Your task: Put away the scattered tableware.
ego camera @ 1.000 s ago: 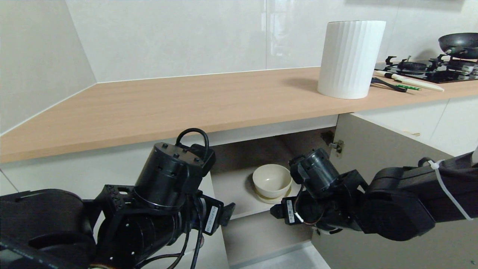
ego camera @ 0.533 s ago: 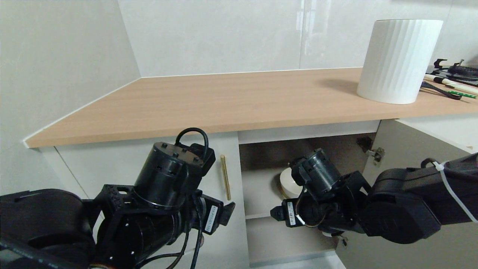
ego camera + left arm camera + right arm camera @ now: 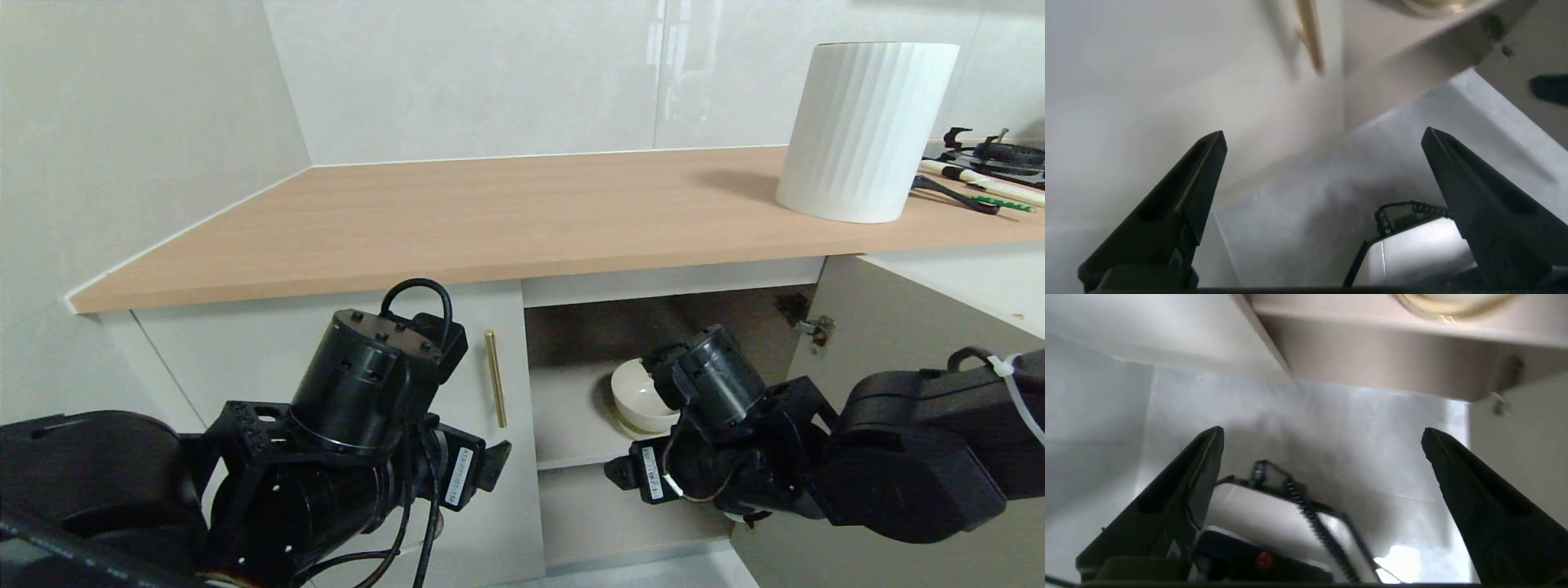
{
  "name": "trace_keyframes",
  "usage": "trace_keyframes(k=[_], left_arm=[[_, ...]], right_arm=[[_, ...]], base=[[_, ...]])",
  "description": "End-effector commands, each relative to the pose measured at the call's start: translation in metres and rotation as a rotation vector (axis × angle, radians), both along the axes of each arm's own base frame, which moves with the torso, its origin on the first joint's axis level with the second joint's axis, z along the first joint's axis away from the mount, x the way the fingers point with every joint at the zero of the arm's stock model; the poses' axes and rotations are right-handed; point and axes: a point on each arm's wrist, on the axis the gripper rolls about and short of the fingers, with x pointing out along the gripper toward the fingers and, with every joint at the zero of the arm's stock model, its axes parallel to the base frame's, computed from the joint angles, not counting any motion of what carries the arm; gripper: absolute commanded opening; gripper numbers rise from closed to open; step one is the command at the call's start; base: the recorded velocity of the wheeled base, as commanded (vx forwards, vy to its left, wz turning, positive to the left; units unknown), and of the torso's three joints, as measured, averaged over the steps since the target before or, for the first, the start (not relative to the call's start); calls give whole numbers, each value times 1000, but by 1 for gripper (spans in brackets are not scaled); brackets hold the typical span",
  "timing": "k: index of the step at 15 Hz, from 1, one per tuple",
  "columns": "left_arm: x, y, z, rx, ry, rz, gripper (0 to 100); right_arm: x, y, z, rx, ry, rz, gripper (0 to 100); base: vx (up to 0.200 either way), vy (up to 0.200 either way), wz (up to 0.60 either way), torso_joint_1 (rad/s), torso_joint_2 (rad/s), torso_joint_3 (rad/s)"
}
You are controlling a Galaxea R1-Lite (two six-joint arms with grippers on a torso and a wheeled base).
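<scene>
Cream-coloured and round, the ceramic bowl (image 3: 639, 397) stands upright on the middle shelf (image 3: 571, 420) of the open white cupboard (image 3: 653, 327) under the light wooden countertop (image 3: 490, 212). It sits near the middle of that cupboard, and the right arm's black wrist hides part of it.

The left gripper (image 3: 1327, 212) hangs outside the cupboard, low in front of the closed white door (image 3: 326, 327) next to the opening. Its two dark fingers (image 3: 1167, 212) are spread wide and point down at the grey floor (image 3: 1315, 204). From the left wrist, the bowl's rim (image 3: 1437, 6) shows far beyond the fingertips, well apart from them and not between them. That door's slim brass bar handle (image 3: 495, 378) stands upright just beside the cupboard's opening.

The right gripper (image 3: 1323, 498) is in front of the cupboard's lower half, below the shelf edge. Its fingers (image 3: 1486, 506) also gape wide. The bowl (image 3: 1445, 302) lies up on the shelf past their tips, touching neither.

The cupboard's own door (image 3: 898, 343) stands swung open on the far side from the handle. On the countertop above that side stands a tall white ribbed cylindrical container (image 3: 865, 131), with a few long-handled utensils (image 3: 971, 192) lying just beyond it.
</scene>
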Motion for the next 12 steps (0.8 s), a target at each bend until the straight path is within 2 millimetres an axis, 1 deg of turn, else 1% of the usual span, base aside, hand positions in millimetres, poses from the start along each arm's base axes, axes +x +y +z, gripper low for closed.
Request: trace_keyframes(k=[1,2,4,7,10,12], left_arm=[[0,0,0,0,-1,0,100],[0,0,-1,2,2,0,100],[0,0,-1,3,3,0,100],[0,0,-1,3,3,0,100],[0,1,0,2,1,3,100],[-1,3,2,-4,-6,9,100]], right_arm=[[-4,-3,7,9,-16,1,100],[-10,-11,13,-8,-39,16,100],[-22,-22,10,-41,-27,40,100],[-30,-30,0,-67,2,40,100],[-34,-34,-2,-45,-18,42,100],[-39,-36,-7,-28,-12,64,100]], base=[[-200,0,0,-2,-7,2],[-200,0,0,-12,2,7],[-200,0,0,0,2,7],[-200,0,0,-1,1,2],[-200,0,0,4,2,4],[0,0,0,0,0,0]])
